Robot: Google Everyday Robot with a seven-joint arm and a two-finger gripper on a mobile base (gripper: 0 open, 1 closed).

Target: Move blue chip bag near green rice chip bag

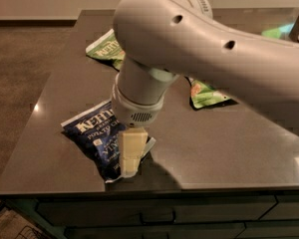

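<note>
The blue chip bag (97, 136), dark navy with white "Kettle" lettering, lies flat near the front left of the dark counter (214, 148). My gripper (131, 158) hangs at a slight tilt over the bag's right end, its cream finger low over the foil. The green rice chip bag (205, 93) lies farther back and to the right, mostly hidden behind my arm (189, 49); only its bright green lower edge shows.
An olive-green Kettle bag (107, 46) lies at the back left, partly behind my arm. The counter's front edge (139, 188) runs just below the blue bag, with drawers beneath. Brown floor lies to the left.
</note>
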